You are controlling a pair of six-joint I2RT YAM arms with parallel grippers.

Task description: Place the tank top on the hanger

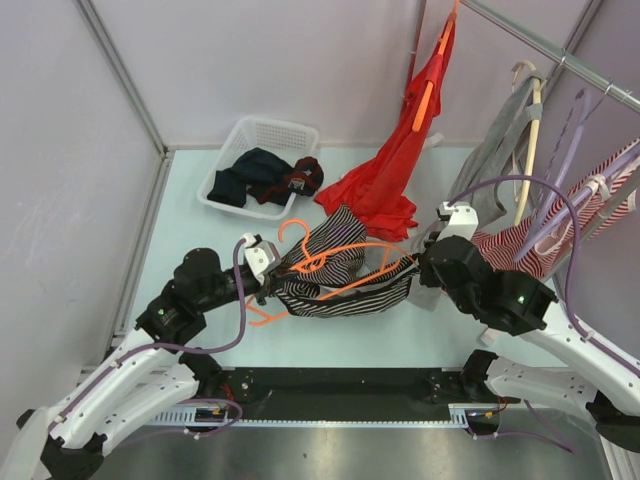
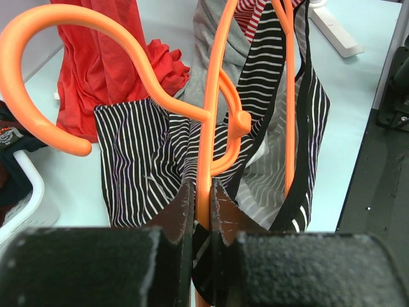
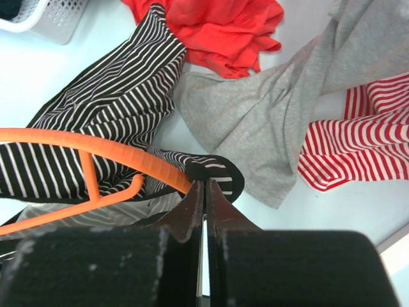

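Your left hand (image 2: 203, 192) is clamped on a bar of the orange hanger (image 2: 214, 96), with the hook on that hand's side. Your right hand (image 3: 204, 188) is closed, pinching the dark edging of the tank top (image 3: 108, 109). The tank top sits mid-table (image 1: 400, 330) between both hands, with the hanger lying across its stripes. One hanger arm ends at the strap by your right fingertips. The red garment (image 1: 385, 185) lies just behind

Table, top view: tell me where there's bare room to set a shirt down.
Bare table: the near strip between tank top and the black rail; a narrower strip between basket and left wall. Crowded: the middle, with hanger, and the right under the hung clothes.
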